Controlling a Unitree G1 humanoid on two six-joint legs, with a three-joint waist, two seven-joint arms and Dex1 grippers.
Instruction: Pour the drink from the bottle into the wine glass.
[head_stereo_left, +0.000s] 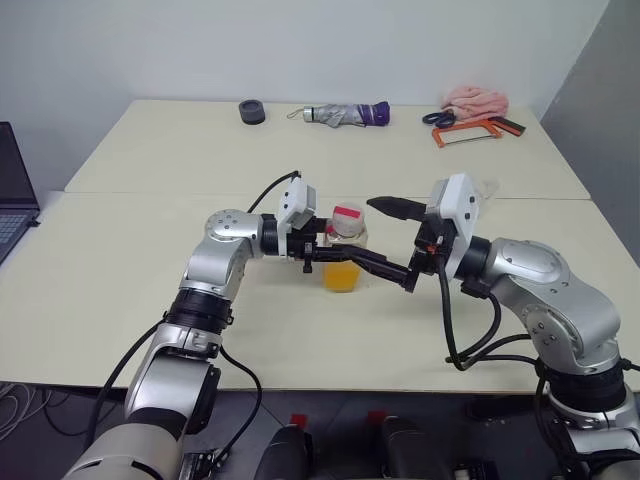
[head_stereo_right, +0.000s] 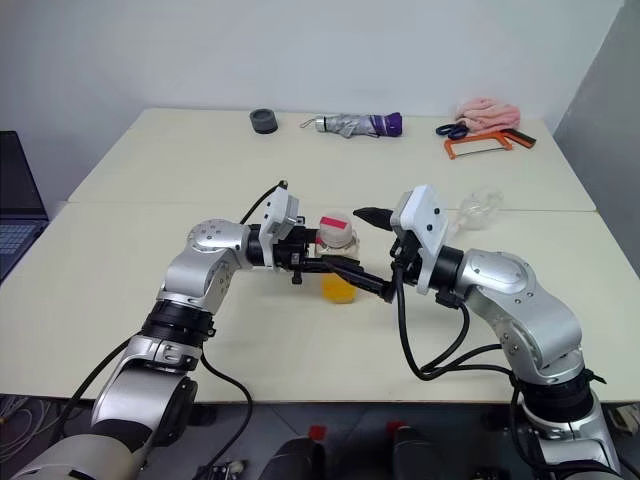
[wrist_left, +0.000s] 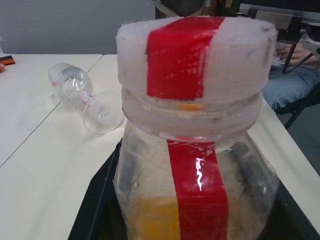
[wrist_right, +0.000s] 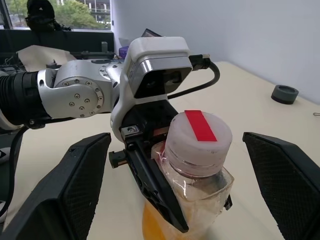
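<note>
Orange-yellow drink (head_stereo_left: 340, 277) fills the lower part of the bottle (head_stereo_left: 345, 252), which stands upright over the table (head_stereo_left: 150, 250) with its pale, red-banded cap (wrist_right: 198, 136) on. My left gripper (head_stereo_left: 345, 257) is clamped on the bottle's body. My right gripper (wrist_right: 190, 170) is spread wide, one finger on each side of the cap, not touching it. The wine glass (wrist_left: 82, 97) lies on its side on the table beyond the bottle.

Glossy clear plastic bottle (wrist_right: 197, 170), matt table (head_stereo_left: 300, 340)
</note>
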